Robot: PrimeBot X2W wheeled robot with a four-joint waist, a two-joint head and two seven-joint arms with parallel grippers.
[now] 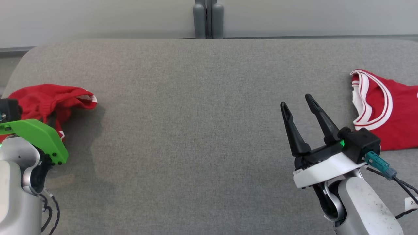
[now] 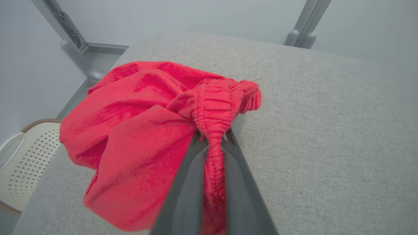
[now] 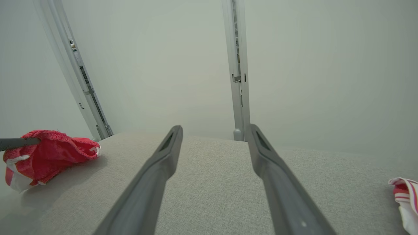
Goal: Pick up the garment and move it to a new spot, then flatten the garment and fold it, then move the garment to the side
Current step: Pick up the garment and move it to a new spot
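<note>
The garment (image 1: pixel 49 98) is a crumpled red piece at the far left of the grey padded table (image 1: pixel 196 114). In the left wrist view my left gripper (image 2: pixel 213 135) is shut on the garment's (image 2: pixel 137 130) ribbed elastic band, which is pinched between the two dark fingers. In the head view the left wrist's green mount (image 1: pixel 36 133) hides those fingertips. My right gripper (image 1: pixel 296 101) hovers over the table's right half, open, with nothing between its fingers. The right wrist view looks past my right gripper (image 3: pixel 215 129) to the garment (image 3: pixel 49 156) far to the left.
A second red piece with white striped trim (image 1: pixel 385 111) lies flat at the table's right edge, just right of the right gripper. A white perforated basket (image 2: pixel 19 163) stands below the table's left edge. Grey posts (image 1: pixel 208 19) rise behind the table.
</note>
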